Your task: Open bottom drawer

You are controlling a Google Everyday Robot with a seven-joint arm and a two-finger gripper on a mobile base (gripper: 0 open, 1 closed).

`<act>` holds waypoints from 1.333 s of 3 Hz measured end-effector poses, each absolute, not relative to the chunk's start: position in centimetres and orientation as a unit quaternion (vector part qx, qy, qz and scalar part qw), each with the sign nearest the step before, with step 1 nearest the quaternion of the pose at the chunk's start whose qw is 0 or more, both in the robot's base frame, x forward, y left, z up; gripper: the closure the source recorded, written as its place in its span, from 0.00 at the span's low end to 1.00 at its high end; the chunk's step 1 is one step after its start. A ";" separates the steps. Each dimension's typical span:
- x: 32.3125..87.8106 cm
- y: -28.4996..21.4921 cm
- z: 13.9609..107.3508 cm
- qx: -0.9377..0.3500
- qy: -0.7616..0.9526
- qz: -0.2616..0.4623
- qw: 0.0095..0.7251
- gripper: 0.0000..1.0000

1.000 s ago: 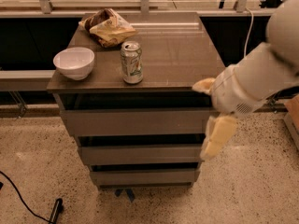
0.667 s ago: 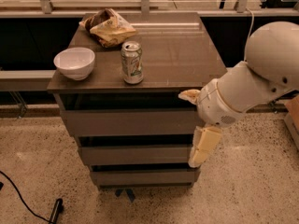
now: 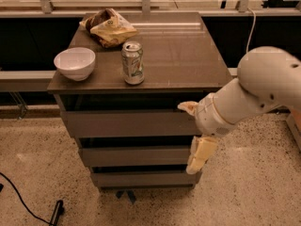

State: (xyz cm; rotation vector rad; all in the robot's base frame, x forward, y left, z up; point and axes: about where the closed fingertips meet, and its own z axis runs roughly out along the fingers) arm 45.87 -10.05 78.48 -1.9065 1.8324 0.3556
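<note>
The bottom drawer (image 3: 141,179) is the slimmest of three grey-brown fronts, lowest on the cabinet, and its front sits flush and shut. My gripper (image 3: 193,133) hangs on the white arm in front of the cabinet's right side, level with the middle drawer (image 3: 134,156). Its fingers are spread wide apart: one cream fingertip (image 3: 187,107) points at the top drawer's right end and the other finger (image 3: 201,155) reaches down to just above the bottom drawer's right corner. It holds nothing.
On the cabinet top (image 3: 188,55) stand a white bowl (image 3: 74,63), a soda can (image 3: 132,62) and a crumpled snack bag (image 3: 109,27). A black cable (image 3: 23,201) lies on the speckled floor at the left. A dark counter runs behind.
My arm and gripper have moved left and a little down, from beside the cabinet's right edge to in front of its right side.
</note>
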 end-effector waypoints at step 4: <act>46.7 -9.9 59.5 -0.702 0.623 0.147 0.312 0.00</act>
